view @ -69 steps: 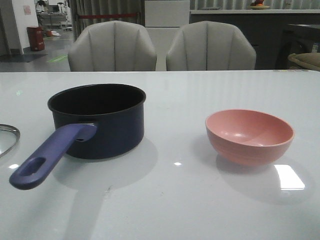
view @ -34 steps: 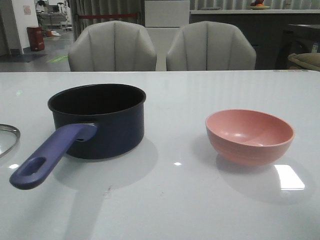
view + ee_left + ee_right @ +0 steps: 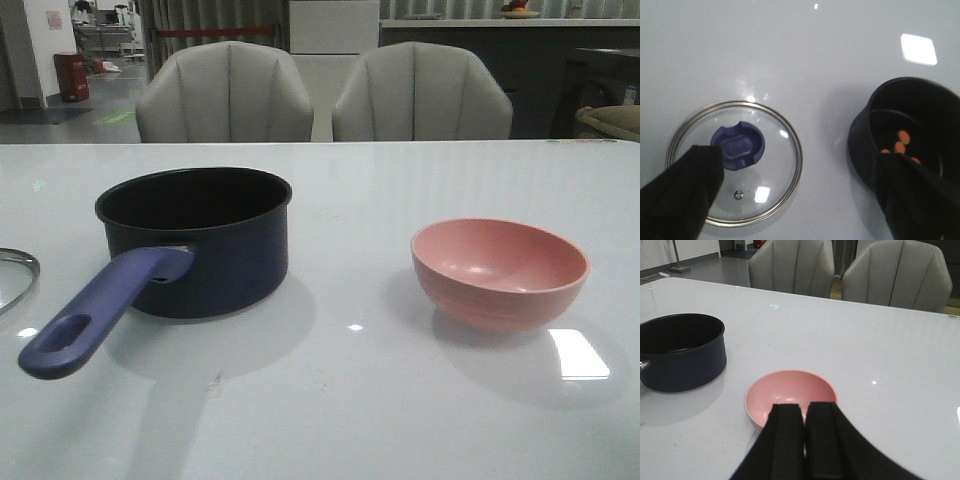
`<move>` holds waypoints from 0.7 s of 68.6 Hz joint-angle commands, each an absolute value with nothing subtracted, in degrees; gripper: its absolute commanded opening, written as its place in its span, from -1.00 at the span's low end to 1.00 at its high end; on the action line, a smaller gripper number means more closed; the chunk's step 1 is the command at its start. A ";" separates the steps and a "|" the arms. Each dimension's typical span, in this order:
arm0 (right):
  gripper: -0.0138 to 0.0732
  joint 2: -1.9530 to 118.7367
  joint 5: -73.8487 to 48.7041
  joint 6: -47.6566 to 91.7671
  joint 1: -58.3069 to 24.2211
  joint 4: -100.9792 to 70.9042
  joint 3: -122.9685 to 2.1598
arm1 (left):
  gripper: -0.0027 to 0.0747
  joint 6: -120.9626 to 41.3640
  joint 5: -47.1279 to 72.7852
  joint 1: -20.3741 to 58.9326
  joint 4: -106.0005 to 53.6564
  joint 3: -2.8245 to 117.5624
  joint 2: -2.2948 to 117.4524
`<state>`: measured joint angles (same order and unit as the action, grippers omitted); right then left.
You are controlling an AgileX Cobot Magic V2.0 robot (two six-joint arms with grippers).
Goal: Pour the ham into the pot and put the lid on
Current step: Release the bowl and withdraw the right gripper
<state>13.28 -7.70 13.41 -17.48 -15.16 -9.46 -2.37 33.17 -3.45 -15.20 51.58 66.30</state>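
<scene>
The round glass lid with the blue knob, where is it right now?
The round glass lid lies flat on the white table, left of the dark navy saucepan; the front view shows only its rim at the left edge.

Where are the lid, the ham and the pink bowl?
lid (image 3: 733,148): left wrist view, on its blue knob.
ham (image 3: 903,136): left wrist view, on one orange chunk inside the pot.
pink bowl (image 3: 500,262): front view, on its inner wall.
</scene>
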 commanded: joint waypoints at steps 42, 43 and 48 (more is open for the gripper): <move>-0.31 13.54 -2.73 14.06 -17.48 -15.58 -11.12 | 0.77 4.65 49.70 -4.41 -2.92 74.35 96.42; -0.31 13.54 -2.73 14.06 -17.48 -15.58 -11.12 | 0.77 4.65 49.70 -4.41 -3.10 74.35 96.69; -0.31 13.54 -2.73 14.06 -17.48 -15.58 -11.12 | 0.77 4.65 49.82 -4.41 -3.23 74.35 97.77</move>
